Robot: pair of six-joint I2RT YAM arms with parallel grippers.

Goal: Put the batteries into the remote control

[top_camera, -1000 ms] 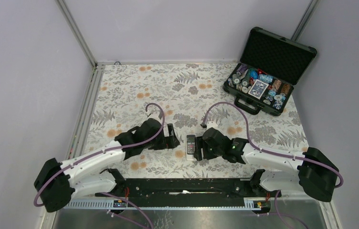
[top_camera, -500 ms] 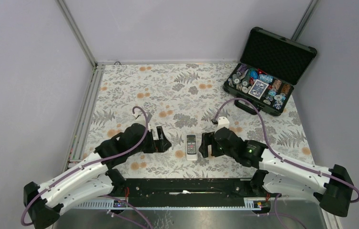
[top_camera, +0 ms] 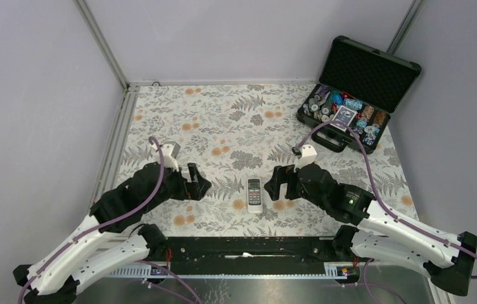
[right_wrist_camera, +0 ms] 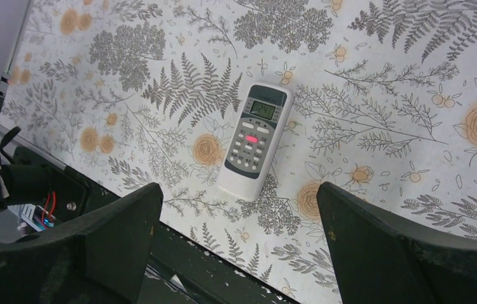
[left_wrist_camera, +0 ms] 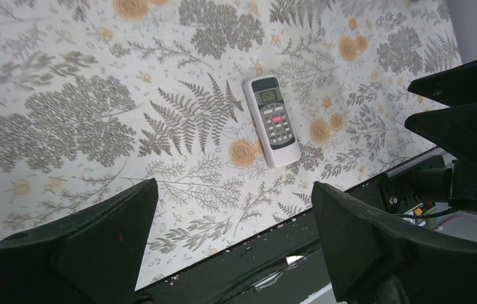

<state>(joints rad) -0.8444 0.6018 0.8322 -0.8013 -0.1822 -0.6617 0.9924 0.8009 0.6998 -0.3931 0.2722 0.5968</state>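
**Remote face up at near edge, both grippers empty**

The remote [top_camera: 254,194] lies flat on the worktop [top_camera: 235,120], close to the near edge and about midway along it. It is button side up. Its screen end points toward the far edge, and the wrist views show a lit display above a grey keypad with one red button. Its long axis runs roughly near to far, slightly skewed. Nothing touches it.

The right gripper [top_camera: 279,183] hangs just to the right of the remote, off the surface, with its jaws spread wide and nothing between them. In its wrist view the remote sits framed between the two fingers, clear of both.

The left gripper [top_camera: 199,180] hangs farther off on the remote's left, jaws likewise spread wide and empty. Its wrist view shows the remote ahead and to the right.

A black case [top_camera: 327,136] sits at the far right corner, its foam-lined lid raised, with chips [top_camera: 349,114] and a card deck packed in its tray.
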